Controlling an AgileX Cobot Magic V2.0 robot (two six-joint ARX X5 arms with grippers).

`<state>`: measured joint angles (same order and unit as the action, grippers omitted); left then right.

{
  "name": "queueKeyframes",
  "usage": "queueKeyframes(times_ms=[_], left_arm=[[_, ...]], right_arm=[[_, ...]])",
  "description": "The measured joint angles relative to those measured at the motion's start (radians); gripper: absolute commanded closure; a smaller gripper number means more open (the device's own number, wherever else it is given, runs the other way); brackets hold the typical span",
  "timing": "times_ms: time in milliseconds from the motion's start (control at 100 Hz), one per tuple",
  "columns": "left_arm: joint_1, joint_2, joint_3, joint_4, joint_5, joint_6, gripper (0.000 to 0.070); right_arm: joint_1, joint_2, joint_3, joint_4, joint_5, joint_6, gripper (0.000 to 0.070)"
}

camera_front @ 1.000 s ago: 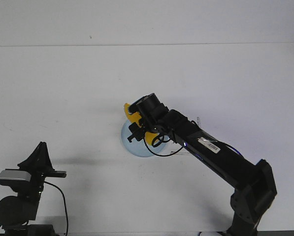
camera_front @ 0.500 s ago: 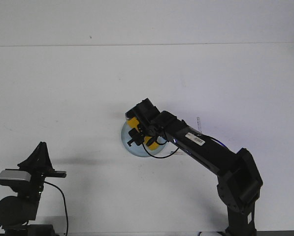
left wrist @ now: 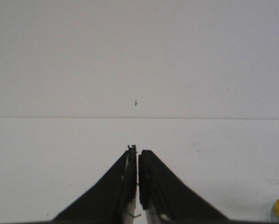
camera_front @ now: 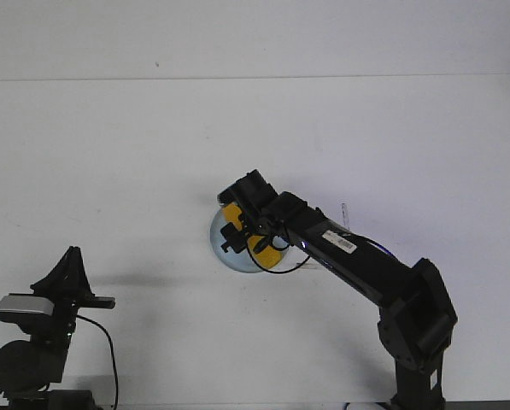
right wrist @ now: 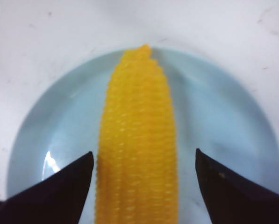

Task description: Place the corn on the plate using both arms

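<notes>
Front view shows the right arm [camera_front: 366, 273] reaching from the lower right of the frame up to the middle, where its gripper [camera_front: 237, 224] hangs over the plate [camera_front: 225, 252]. Only a sliver of pale blue rim and a patch of yellow corn [camera_front: 259, 248] show around the black wrist there.

Right wrist view makes it plain — the corn [right wrist: 137, 144] lies lengthwise across the middle of the plate [right wrist: 223, 121], tapered tip at the upper centre of the frame, near the far rim. The right gripper [right wrist: 144, 179] is spread wide; its two black fingers [right wrist: 60, 186] sit at the lower corners, one on each side of the cob and close to it, gripping nothing.

Left arm [camera_front: 41, 329] sits folded in the lower left corner of the front view, well apart from the plate. From its wrist camera the left gripper [left wrist: 138, 156] is pressed together — only a hairline slit between the tips — empty, above the bare white table [left wrist: 60, 154].
</notes>
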<state>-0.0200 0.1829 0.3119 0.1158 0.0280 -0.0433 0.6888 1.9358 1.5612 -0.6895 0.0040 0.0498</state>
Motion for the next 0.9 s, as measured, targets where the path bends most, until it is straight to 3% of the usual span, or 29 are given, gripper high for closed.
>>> queueKeyframes(times_ms=[60, 140, 270, 390, 700, 900], left_arm=[[0.000, 0.000, 0.000, 0.000, 0.000, 0.000, 0.0699], [0.000, 0.000, 0.000, 0.000, 0.000, 0.000, 0.0699], [0.000, 0.000, 0.000, 0.000, 0.000, 0.000, 0.0699], [0.000, 0.000, 0.000, 0.000, 0.000, 0.000, 0.0699], [0.000, 0.000, 0.000, 0.000, 0.000, 0.000, 0.0699], [0.000, 0.000, 0.000, 0.000, 0.000, 0.000, 0.0699]], right_arm=[[0.000, -0.023, 0.000, 0.002, 0.000, 0.000, 0.0233], [0.000, -0.071, 0.004, 0.022, 0.000, -0.002, 0.0312], [-0.011, -0.143, 0.015, 0.036, 0.000, -0.027, 0.0478], [-0.031, -0.184, -0.005, 0.066, 0.000, -0.054, 0.0694], [-0.117, -0.435, -0.352, 0.348, -0.005, -0.087, 0.0697], [-0.248, -0.613, -0.586, 0.549, -0.008, -0.077, 0.0697]])
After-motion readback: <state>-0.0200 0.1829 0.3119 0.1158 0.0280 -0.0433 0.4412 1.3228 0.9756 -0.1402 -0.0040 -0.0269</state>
